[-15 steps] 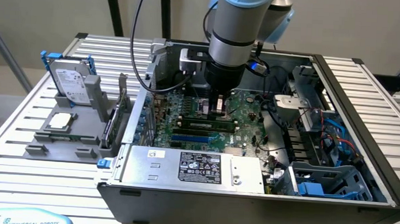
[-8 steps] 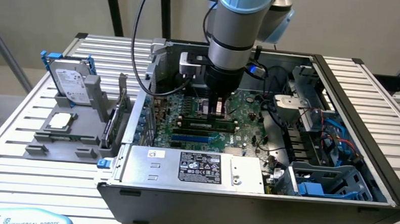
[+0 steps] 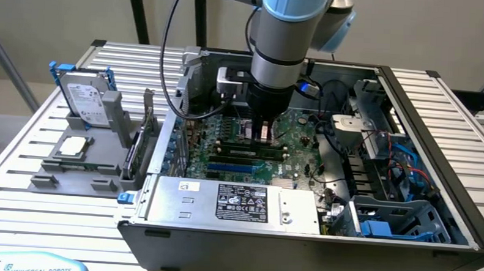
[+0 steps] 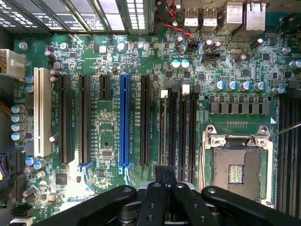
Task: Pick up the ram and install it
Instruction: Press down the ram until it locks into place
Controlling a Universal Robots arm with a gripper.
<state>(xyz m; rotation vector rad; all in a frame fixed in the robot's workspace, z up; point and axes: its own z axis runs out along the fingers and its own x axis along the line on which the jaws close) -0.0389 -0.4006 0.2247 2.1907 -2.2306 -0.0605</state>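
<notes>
Finds the ram (image 3: 241,149) already down among the black memory slots (image 4: 187,132) of the motherboard (image 4: 108,70), standing on its long edge and running along the slot, as a stick must to meet the contacts. Seems to appear in the wrist view as a thin brownish line (image 4: 162,132) in the outermost slot on the blue slot's (image 4: 124,122) side, though cannot say whether fully seated or whether the white end latches have caught.

Places the gripper (image 3: 263,136) directly above the stick, about mid-length, fingers clenched together with nothing between them (image 4: 164,172). Reads, as a judgement, as a closed tip used to press down on the top edge rather than to grasp. Cannot confirm actual contact.

Keeps the arm vertical inside the open computer case (image 3: 437,150), clear of the power supply (image 3: 231,202). Leaves the CPU socket (image 4: 235,165) beside the slots uncovered.
</notes>
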